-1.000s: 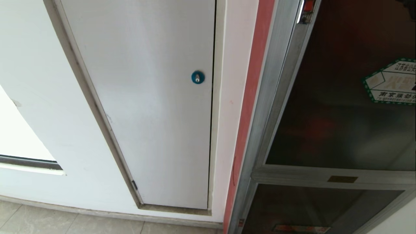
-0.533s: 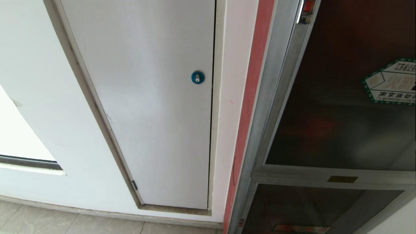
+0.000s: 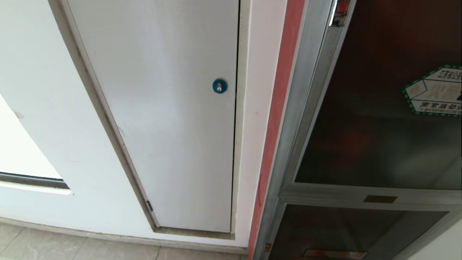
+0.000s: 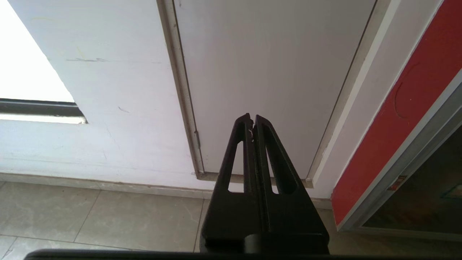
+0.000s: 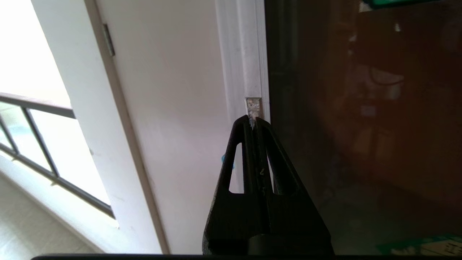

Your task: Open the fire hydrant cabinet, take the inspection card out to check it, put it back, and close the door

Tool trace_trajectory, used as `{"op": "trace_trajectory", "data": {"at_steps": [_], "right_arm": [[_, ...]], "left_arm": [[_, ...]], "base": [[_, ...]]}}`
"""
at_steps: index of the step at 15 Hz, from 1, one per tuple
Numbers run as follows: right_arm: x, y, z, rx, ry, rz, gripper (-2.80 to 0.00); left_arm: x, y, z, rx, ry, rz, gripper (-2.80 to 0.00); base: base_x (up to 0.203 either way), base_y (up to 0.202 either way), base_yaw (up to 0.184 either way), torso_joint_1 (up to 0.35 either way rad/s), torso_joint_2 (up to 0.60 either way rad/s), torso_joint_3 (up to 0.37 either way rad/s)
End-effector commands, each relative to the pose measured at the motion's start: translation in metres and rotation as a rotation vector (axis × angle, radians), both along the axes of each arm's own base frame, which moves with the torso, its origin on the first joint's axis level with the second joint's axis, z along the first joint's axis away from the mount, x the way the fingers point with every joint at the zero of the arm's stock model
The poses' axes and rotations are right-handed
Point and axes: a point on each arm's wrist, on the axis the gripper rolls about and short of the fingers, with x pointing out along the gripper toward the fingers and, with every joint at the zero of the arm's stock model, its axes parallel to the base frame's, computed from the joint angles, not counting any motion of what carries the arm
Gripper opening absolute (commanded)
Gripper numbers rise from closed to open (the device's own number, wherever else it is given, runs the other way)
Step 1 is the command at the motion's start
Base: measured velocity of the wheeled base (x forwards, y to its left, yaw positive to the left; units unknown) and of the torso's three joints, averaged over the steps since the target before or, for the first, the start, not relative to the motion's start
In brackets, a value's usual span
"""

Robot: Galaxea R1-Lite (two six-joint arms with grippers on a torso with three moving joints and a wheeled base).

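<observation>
The fire hydrant cabinet has a silver frame and fills the right of the head view. Its door is a dark glass pane with a green-edged hexagonal sticker. It sits above a crossbar bearing a small brass plate. My right gripper is shut and empty. Its tip is just short of a small notch in the pale frame strip beside the dark glass. My left gripper is shut and empty, aimed at the foot of the white panel. The inspection card is hidden. Neither gripper shows in the head view.
A plain white panel with a blue round lock stands left of the cabinet, past a red strip. A smaller glass door lies under the crossbar. Grey floor tiles run along the wall, and a railed window is further left.
Only the faint reflections in the door's dark glass have shifted. The cabinet, door and white panel stand as before.
</observation>
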Motion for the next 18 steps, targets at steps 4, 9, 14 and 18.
{"op": "trace_trajectory", "data": {"at_steps": [4, 9, 14, 18], "right_arm": [[-0.019, -0.008, -0.003, 0.041, -0.017, -0.090, -2.80], [-0.048, -0.019, -0.011, 0.054, -0.059, -0.216, -2.80], [-0.100, -0.027, -0.034, 0.068, -0.121, -0.247, -2.80], [-0.137, -0.031, -0.066, 0.076, -0.156, -0.256, -2.80]], "left_arm": [[0.000, 0.000, 0.000, 0.000, 0.000, 0.000, -2.80], [0.000, 0.000, 0.000, 0.000, 0.000, 0.000, -2.80], [0.000, 0.000, 0.000, 0.000, 0.000, 0.000, -2.80], [0.000, 0.000, 0.000, 0.000, 0.000, 0.000, -2.80]], "base": [[0.000, 0.000, 0.000, 0.000, 0.00, 0.000], [0.000, 0.000, 0.000, 0.000, 0.00, 0.000], [0.000, 0.000, 0.000, 0.000, 0.00, 0.000], [0.000, 0.000, 0.000, 0.000, 0.00, 0.000]]}}
